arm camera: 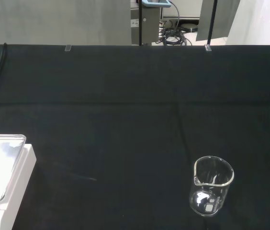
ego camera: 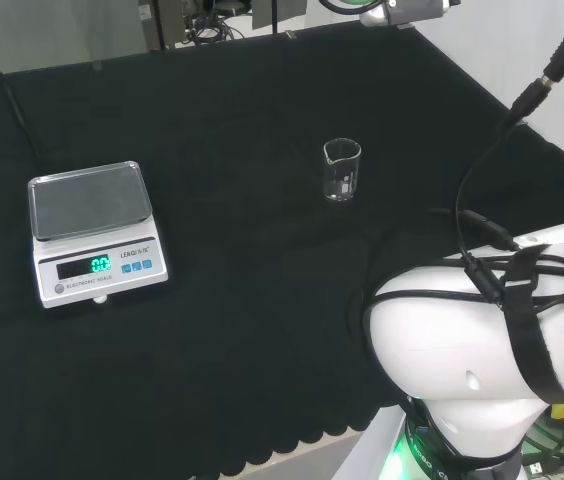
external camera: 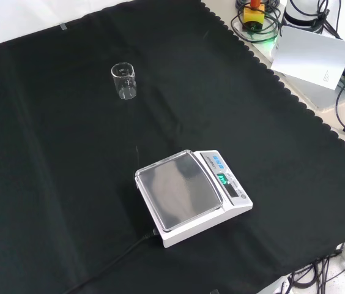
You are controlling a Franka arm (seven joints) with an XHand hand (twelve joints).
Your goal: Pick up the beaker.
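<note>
1. The beaker [ego camera: 342, 170] stands upright on the black cloth [ego camera: 242, 300] of the bench, well apart from the scale [ego camera: 92, 233], with bare cloth on every side of it.
2. In the front view the beaker [external camera: 124, 81] is up and left of the scale [external camera: 191, 195]; the cloth's scalloped edge [external camera: 270, 67] runs far to the beaker's right.
3. The front view shows a black cable [external camera: 108, 263] leaving the scale's near corner.
4. The wrist view shows the beaker's [arm camera: 211, 192] pouring lip and printed marks; the scale's corner [arm camera: 5, 182] sits well to one side.
5. The head view shows the arm's white link [ego camera: 482, 330] near the beaker's right; whether the hand is released or clenched, I cannot tell.
</note>
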